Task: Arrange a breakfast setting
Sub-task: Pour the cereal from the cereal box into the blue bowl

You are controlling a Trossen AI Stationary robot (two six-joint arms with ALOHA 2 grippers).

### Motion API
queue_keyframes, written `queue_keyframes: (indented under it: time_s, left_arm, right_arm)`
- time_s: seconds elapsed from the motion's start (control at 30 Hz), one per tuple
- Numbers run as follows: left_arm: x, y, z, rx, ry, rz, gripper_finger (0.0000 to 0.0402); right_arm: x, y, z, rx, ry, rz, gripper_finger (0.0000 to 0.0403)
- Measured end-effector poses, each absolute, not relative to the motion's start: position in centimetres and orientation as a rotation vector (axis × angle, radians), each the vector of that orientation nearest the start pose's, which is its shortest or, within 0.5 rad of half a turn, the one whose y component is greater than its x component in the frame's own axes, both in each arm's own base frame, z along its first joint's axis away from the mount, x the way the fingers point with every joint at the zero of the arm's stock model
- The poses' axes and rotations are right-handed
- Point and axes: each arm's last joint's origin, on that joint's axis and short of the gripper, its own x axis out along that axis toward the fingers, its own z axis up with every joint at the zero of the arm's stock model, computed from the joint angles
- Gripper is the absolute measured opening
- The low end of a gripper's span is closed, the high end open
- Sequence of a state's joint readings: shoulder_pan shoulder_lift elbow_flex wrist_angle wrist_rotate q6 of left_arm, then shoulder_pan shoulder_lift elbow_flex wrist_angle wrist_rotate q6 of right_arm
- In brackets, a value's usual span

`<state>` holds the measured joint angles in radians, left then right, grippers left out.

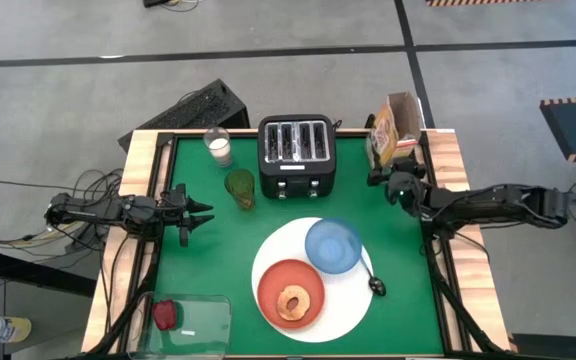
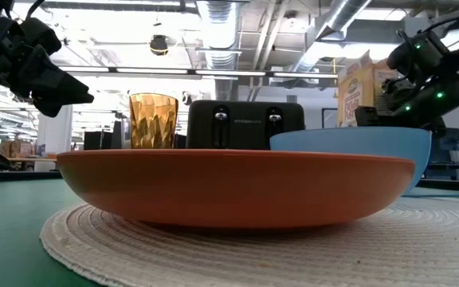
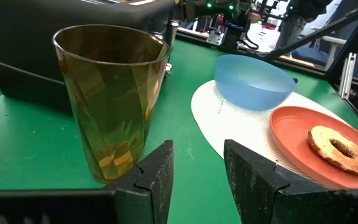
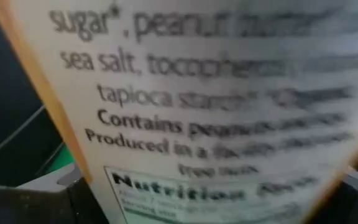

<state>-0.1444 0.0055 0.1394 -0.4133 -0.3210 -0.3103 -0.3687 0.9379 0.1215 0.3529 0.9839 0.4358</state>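
Nearest me, the bagel (image 1: 291,303) lies on the orange-red plate (image 1: 313,280), which rests on the large white placemat (image 1: 343,305); the blue bowl (image 1: 333,244) sits behind, the dark spoon (image 1: 374,281) beside it. Left gripper (image 1: 196,213) hangs with fingers partly spread, gripping nothing, near the amber glass (image 1: 240,187). Farther back, the right gripper (image 1: 386,178) stands spread wide around the cereal box (image 1: 394,127). Light, stiff cardboard, I'd judge, probably top-heavy; squeeze its flat sides low down.
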Motion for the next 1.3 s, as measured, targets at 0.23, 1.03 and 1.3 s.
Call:
queue_keyframes:
  time_s: [0.23, 1.03, 1.3]
  left_arm:
    - [8.3, -0.3, 17.1, -0.243, 0.242, 0.215, 0.0128]
    - [8.3, -0.3, 17.1, -0.243, 0.242, 0.216, 0.0128]
    - [8.3, -0.3, 17.1, -0.243, 0.243, 0.216, 0.0128]
  right_arm:
    - [12.9, -8.7, 14.7, 0.253, 0.101, -1.428, 0.04]
    - [13.7, -10.6, 14.3, 0.287, 0.031, -1.404, 0.0257]
    - [13.7, -10.4, 14.8, 0.251, 0.044, -1.356, 0.0252]
